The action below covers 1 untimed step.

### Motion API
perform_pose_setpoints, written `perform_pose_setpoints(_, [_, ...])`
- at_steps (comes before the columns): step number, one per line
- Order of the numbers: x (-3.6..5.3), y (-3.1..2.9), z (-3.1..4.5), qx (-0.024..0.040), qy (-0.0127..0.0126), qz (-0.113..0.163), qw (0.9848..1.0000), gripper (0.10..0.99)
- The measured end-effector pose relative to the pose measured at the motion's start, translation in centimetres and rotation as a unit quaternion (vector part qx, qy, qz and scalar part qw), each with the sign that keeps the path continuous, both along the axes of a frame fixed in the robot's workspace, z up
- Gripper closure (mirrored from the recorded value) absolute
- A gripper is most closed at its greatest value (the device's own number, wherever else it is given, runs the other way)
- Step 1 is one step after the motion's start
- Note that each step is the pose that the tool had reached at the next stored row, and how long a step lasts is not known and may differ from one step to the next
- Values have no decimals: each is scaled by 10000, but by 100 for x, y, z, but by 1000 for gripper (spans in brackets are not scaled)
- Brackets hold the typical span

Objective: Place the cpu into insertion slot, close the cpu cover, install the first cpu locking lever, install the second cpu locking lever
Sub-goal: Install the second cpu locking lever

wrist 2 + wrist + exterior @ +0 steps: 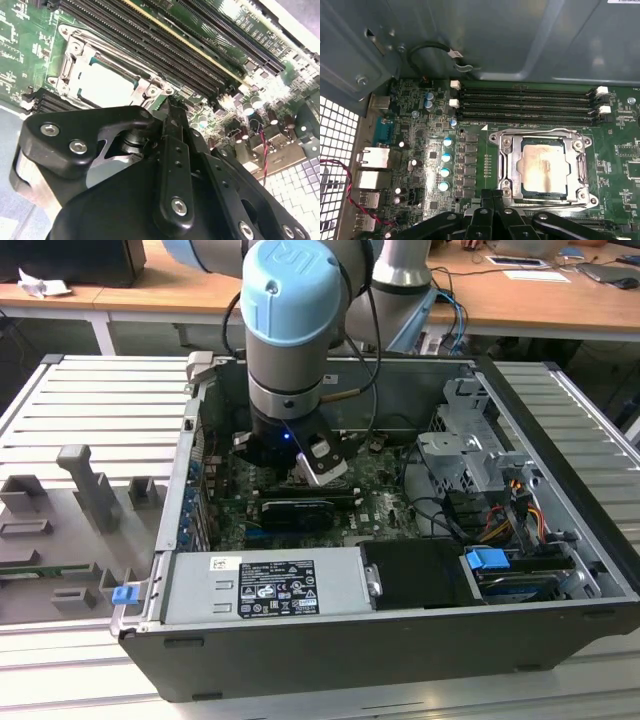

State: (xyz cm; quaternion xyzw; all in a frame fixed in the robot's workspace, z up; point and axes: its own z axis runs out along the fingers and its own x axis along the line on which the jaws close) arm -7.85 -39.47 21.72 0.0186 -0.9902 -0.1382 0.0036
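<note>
Hovering low inside the open case, tool just beside the near edge of the slot, fingers drawn together to a narrow tip and holding nothing. Sitting flat in that slot, cpu, dull silver top showing through the cut-out of the cover, which lies down over it like a frame; same chip seen pale and bright in the second wrist view, with the tool's tip near one corner of the socket. Levers along the cover's sides too thin to tell whether latched.

Judging the step in hand to be the lever work: best done by catching the lever's free end squarely with the closed tip, pressing down and sideways in one smooth sweep under its hook, keeping clear of the memory slots just beyond the socket and of the small capacitors to its side.

Arm reaching in from above, wrist pointed steeply down over the board, power supply and drive bay well apart from it.
</note>
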Motion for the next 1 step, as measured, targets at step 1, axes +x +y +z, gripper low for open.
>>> perform_pose_setpoints(1, [0,0,1,-1,0,0,10000,980])
